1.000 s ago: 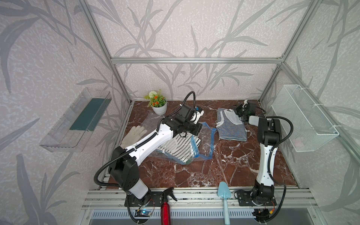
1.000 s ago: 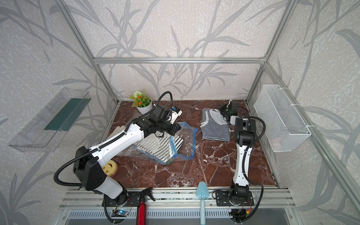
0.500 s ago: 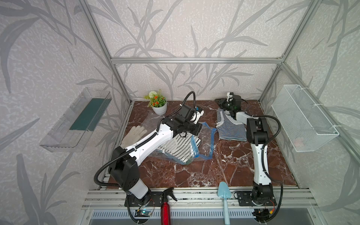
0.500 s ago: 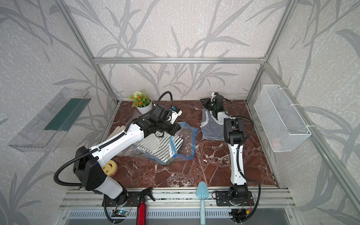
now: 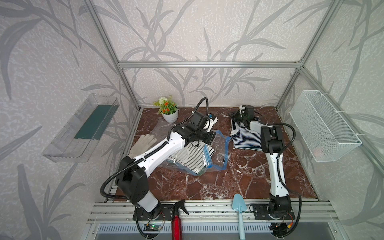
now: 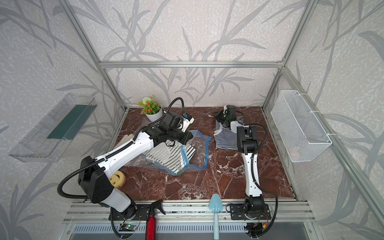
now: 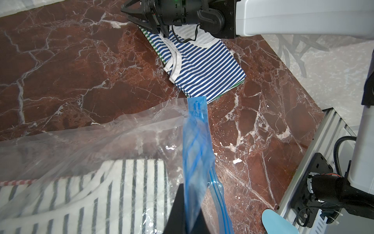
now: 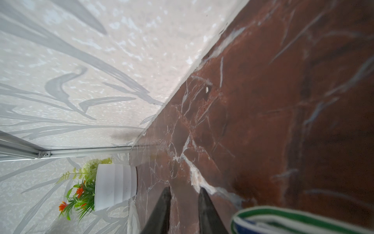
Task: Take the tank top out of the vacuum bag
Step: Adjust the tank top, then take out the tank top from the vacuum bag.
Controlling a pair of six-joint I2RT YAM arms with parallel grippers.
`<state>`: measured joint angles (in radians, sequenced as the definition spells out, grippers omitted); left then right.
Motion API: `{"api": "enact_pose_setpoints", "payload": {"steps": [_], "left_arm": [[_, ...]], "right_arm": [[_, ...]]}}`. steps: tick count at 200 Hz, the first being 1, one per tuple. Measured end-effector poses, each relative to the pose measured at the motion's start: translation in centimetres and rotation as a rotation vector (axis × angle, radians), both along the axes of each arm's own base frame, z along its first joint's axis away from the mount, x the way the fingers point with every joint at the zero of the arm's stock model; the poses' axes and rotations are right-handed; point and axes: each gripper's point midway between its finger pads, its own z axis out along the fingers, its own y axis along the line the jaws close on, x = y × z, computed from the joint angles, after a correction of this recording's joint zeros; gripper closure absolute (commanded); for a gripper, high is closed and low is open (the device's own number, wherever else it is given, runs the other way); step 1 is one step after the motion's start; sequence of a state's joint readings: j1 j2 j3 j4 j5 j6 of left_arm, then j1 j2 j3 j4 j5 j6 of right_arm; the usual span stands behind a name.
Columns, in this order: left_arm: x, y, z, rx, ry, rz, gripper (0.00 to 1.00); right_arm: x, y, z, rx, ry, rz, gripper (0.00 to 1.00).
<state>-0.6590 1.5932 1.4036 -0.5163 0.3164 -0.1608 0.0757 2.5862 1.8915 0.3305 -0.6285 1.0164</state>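
The tank top [image 5: 246, 138], striped blue and white, lies flat on the bench [image 5: 207, 187] at the far right. It is fully outside the vacuum bag [image 5: 220, 145] and just to the right of it. In the left wrist view, a corner of the top [image 7: 204, 68] comes close to the end of the bag's blue zip strip [image 7: 195, 129]; whether they touch is unclear.

The bag sits crumpled at the middle left of the bench with its mouth facing right. A second striped garment [image 5: 187, 158], grey and white, lies inside it. The left fingers [image 7: 178, 206] are pinched closed on the zip strip, holding that edge of the mouth lifted.

The right fingers [image 8: 164, 206] hover at the far edge of the tank top, with a narrow gap between them and nothing in it. They point toward the potted plant [image 8: 115, 186] in the far left corner.

Judging from this, the removal itself looks done, since the top is out of the bag and nothing grips it. What seems left is letting go of the bag and drawing both arms back.
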Motion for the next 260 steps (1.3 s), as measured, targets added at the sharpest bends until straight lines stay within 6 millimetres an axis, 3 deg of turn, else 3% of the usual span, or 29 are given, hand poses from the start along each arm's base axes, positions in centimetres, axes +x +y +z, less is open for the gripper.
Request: {"api": "enact_pose_setpoints", "payload": {"steps": [30,53,91,111,169,232,260], "left_arm": [[0.0,0.0,0.0,0.0,0.0,0.0,1.0],[0.0,0.0,0.1,-0.001,-0.003,0.0,1.0],[-0.1,0.4,1.4,-0.012,-0.034,0.007,1.0],[-0.2,0.6,2.1,-0.016,-0.056,0.012,1.0],[-0.3,0.9,3.0,-0.015,-0.086,0.005,1.0],[-0.4,1.0,3.1,-0.001,-0.105,-0.012,1.0],[-0.4,1.1,3.1,-0.001,-0.106,-0.012,1.0]], "right_arm": [[-0.3,0.5,1.1,0.014,-0.018,0.028,0.74],[-2.2,0.4,3.2,0.019,-0.019,0.037,0.74],[-8.6,0.2,9.7,0.032,-0.071,0.055,0.74],[-12.8,0.1,11.5,0.028,-0.087,0.068,0.74],[-22.9,0.7,8.7,-0.063,0.028,0.123,0.7],[-30.1,0.0,13.5,-0.229,-0.109,0.123,0.41],[-33.2,2.3,13.4,-0.282,-0.117,0.203,0.39]]}}
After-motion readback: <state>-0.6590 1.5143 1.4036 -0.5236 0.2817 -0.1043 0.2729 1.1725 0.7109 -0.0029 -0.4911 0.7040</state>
